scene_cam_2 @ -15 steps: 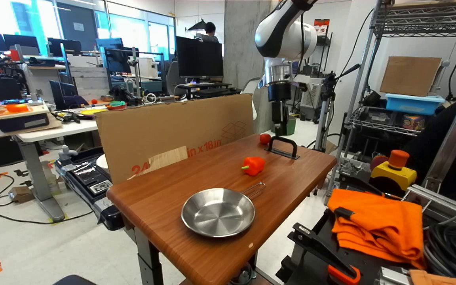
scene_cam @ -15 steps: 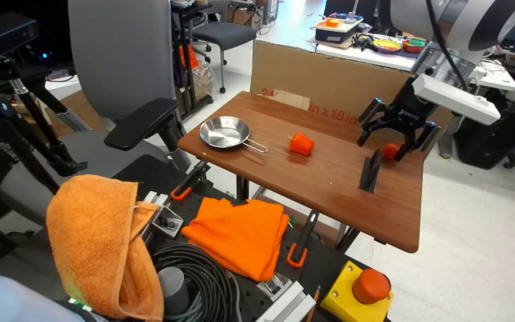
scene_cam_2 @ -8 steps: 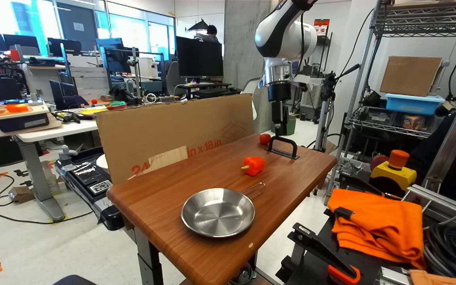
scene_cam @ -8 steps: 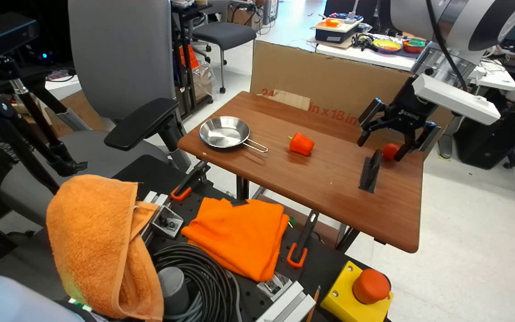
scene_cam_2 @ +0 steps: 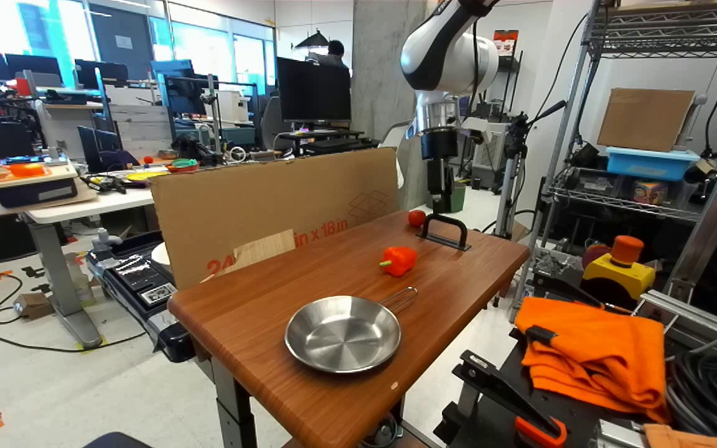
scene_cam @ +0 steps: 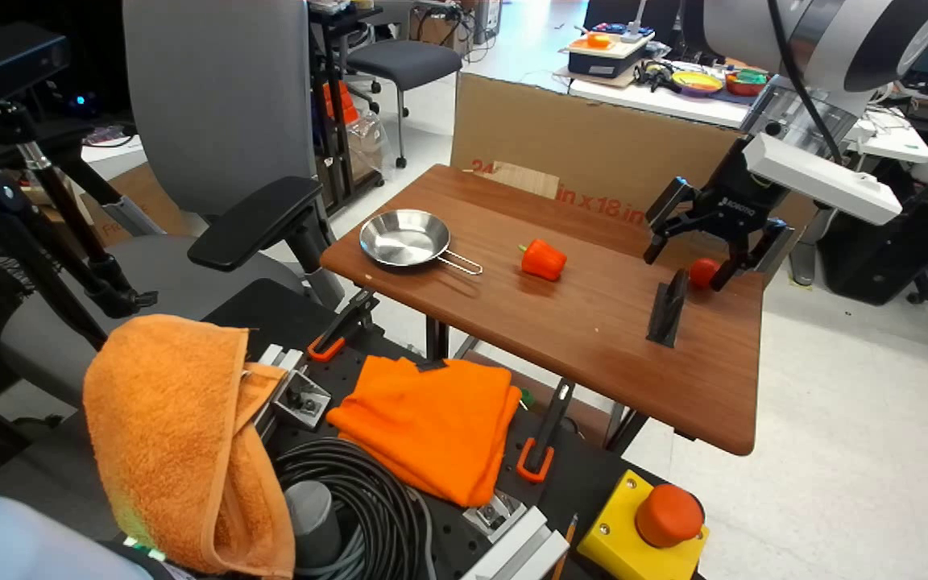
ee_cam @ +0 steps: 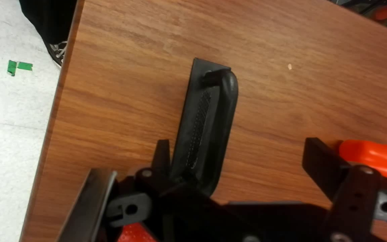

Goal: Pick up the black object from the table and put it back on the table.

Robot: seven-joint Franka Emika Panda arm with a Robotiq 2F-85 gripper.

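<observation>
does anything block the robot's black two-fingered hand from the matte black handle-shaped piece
Nothing visible does: the open hand hangs over the black piece with no object in between. The shiny round red ball sits beside it, outside that path.

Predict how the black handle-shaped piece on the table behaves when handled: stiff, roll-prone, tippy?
Probably stiff: on the black piece, the arch shows no sag. Rolling seems unlikely, since its flat base rests on the table. A sideways push at the arch might tip it, the base being narrow.
</observation>
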